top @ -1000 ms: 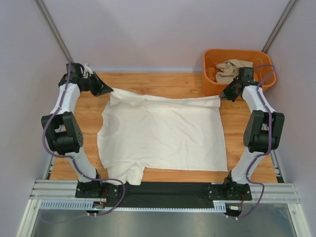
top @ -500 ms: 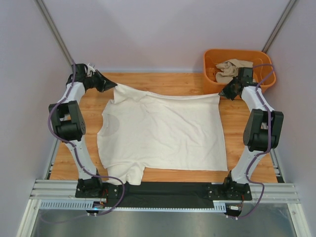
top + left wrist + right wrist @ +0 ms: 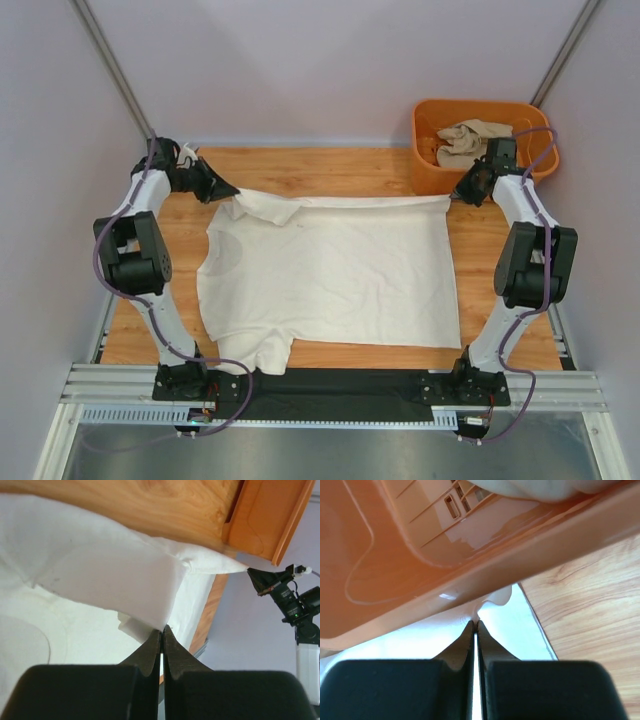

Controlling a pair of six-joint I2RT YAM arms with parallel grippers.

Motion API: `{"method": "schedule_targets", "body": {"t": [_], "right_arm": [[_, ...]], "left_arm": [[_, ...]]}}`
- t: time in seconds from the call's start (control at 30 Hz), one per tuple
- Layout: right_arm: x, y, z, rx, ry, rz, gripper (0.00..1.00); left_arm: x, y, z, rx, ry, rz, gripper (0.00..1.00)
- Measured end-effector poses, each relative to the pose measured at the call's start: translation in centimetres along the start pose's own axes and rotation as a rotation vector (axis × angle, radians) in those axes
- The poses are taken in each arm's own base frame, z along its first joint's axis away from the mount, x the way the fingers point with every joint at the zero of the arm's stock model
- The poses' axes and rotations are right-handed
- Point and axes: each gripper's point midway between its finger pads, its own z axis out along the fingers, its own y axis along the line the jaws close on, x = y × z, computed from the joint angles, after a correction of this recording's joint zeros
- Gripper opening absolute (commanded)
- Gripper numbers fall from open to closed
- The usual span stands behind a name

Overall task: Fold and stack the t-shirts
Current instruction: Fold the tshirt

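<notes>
On the wooden table [image 3: 350,165] the cream-white t-shirt [image 3: 340,270] lies spread out with its far edge held up, not yet folded. Its far left corner, where the cloth turns over a little, is pinched by the left gripper [image 3: 228,190] — the right gripper [image 3: 458,196] is pressed together on the far right corner, just beside the orange tub [image 3: 427,172]. Inside that tub the sandy beige t-shirt [image 3: 468,140] sits crumpled. The task seems near its beginning: folding both shirts and stacking them remain.
</notes>
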Motion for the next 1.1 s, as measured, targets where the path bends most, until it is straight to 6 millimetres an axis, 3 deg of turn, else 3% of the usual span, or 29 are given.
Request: {"method": "schedule_targets", "body": {"t": [0.3, 0.6, 0.93, 1.1], "right_arm": [[2.2, -1.5, -0.4, 0.041, 0.057, 0.001, 0.0], [4.9, -3.9, -0.7, 0.123, 0.129, -0.005, 0.0], [6.9, -6.0, -0.5, 0.185, 0.18, -0.022, 0.0], [6.9, -6.2, -0.5, 0.193, 0.178, -0.033, 0.0]], "left_arm": [[4.9, 0.6, -2.4, -0.048, 0.05, 0.01, 0.0], [10.4, 4.2, -3.3, -0.138, 0.141, -0.041, 0.0], [11.0, 5.1, -3.8, -0.19, 0.14, -0.016, 0.0], [11.1, 5.6, -3.9, -0.214, 0.14, -0.013, 0.0]]}}
